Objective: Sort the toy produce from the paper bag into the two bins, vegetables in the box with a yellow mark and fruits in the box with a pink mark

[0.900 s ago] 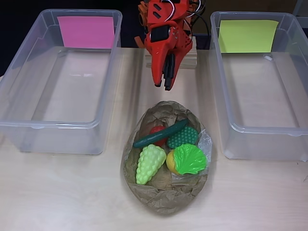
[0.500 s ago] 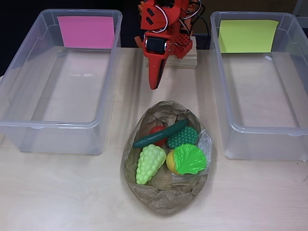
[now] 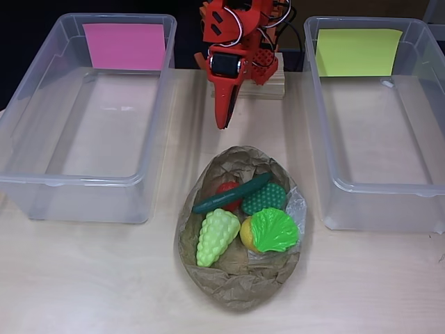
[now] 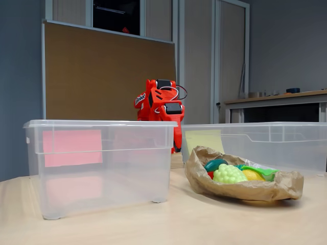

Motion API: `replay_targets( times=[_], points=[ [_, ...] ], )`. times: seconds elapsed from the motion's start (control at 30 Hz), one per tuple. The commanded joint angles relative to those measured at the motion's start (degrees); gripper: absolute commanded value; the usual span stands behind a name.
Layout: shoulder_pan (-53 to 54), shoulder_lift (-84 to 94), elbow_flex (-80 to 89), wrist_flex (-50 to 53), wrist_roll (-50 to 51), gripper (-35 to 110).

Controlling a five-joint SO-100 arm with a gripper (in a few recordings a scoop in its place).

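Overhead view first: nearest the front edge of the pale wooden worktop (image 3: 83,278), a crumpled brown paper bag (image 3: 240,289) lies open, holding the toy produce. At its front sit a light-green bunch of plastic grapes (image 3: 215,235), a yellow round fruit (image 3: 246,234) and a bright green leafy lettuce piece (image 3: 275,230) that partly covers the yellow one. Behind them lie a dark green bumpy vegetable (image 3: 263,197), a red round piece (image 3: 227,189) and a long dark green cucumber (image 3: 233,193) laid across the red one. To the left of the bag stands a clear plastic bin with a pink paper mark (image 3: 125,46), to the right a clear plastic bin with a yellow paper mark (image 3: 357,52). Both hold nothing. Between the bins, near the far edge, the red gripper (image 3: 222,125) points down above bare worktop just behind the bag, jaws pressed together and holding nothing. Its base sits on a light wooden block (image 3: 272,84).
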Motion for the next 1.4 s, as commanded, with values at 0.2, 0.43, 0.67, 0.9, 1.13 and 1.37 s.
replay_targets(
  times=[0.2,0.43,0.67,0.9,1.13,1.37],
  points=[
    [1.05,0.35,-0.35,0.79,-0.79,0],
    [1.05,0.35,-0.35,0.79,-0.79,0],
    [-0.26,0.35,-0.35,0.79,-1.14,0],
    [-8.61,0.44,-0.35,0.88,-1.14,0],
    [-10.81,0.62,-0.97,1.41,-1.23,0],
    [-11.87,0.88,-11.60,4.92,-9.67,0]
  ],
)
